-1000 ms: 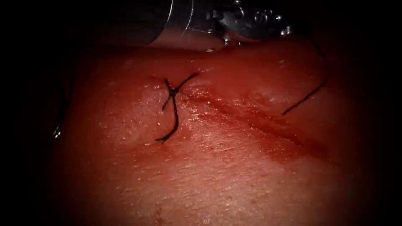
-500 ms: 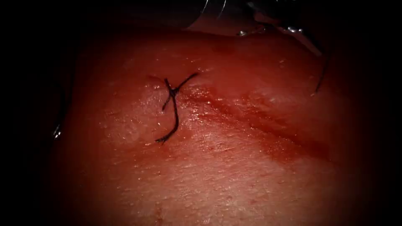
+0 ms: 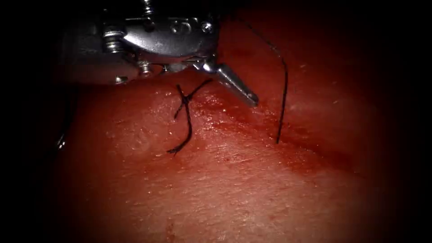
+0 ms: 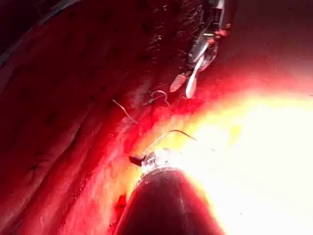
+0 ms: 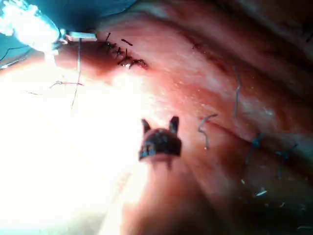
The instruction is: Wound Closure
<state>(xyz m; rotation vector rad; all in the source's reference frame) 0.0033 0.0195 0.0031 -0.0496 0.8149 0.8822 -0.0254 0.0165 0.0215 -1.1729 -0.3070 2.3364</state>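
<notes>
Hanging from my left tool (image 5: pixel 80 37), whose jaws were open, the thread (image 3: pixel 285 85) dropped to the tissue (image 3: pixel 234 189) and met it at the cut (image 3: pixel 306 141), to the right of the tied stitch (image 3: pixel 185 105). My right tool (image 3: pixel 246 93) hovered well away from that stitch, out of the endoscope's view, with its jaws released and holding nothing. Red fluid (image 3: pixel 297 162) wetted the cut. I could not tell where the needle lay.

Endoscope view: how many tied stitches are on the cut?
1. The knotted stitch sits at the cut's left end, beside the left hand. More may hide beneath that tool. A loose thread ends by the cut.
</notes>
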